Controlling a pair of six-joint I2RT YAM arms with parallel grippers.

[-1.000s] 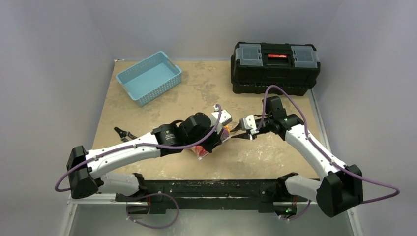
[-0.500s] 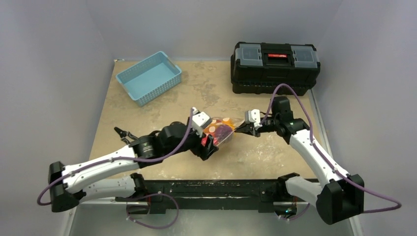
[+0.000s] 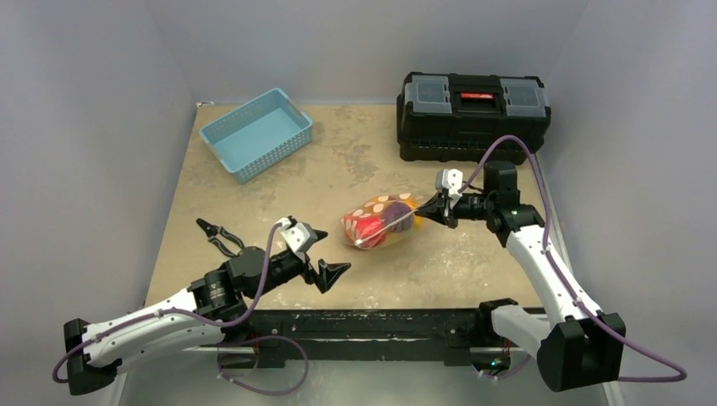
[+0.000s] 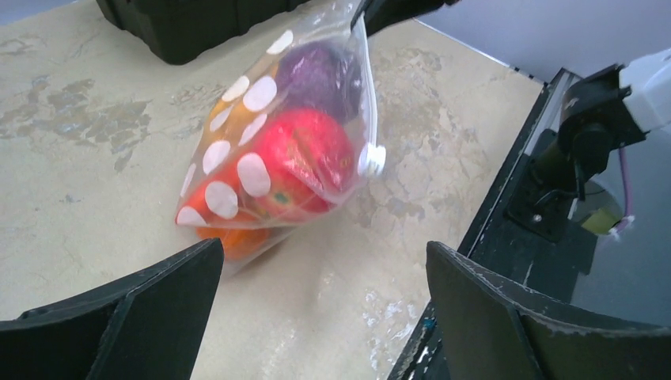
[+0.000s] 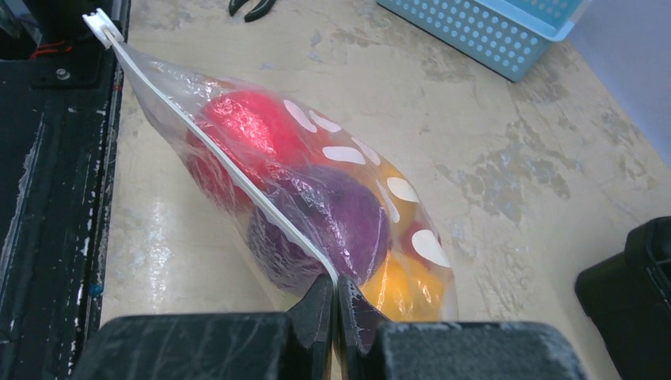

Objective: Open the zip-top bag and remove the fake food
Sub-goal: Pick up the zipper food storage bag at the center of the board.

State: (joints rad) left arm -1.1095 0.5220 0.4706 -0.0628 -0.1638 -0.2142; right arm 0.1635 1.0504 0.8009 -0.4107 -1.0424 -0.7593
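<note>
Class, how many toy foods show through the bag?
3 at least: purple one by the pinched corner, red one midway, orange one at the bottom; more may hide.

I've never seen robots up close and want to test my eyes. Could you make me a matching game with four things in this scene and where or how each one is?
Things:
1. left gripper
2. right gripper
3. blue basket
4. black toolbox

Place or state:
A. far right corner of the table
B. shut on the zip edge of the zip-top bag
C. far left corner of the table
D. wide open, holding nothing

Pairs: 1-D, 2-B, 3-C, 4-A
</note>
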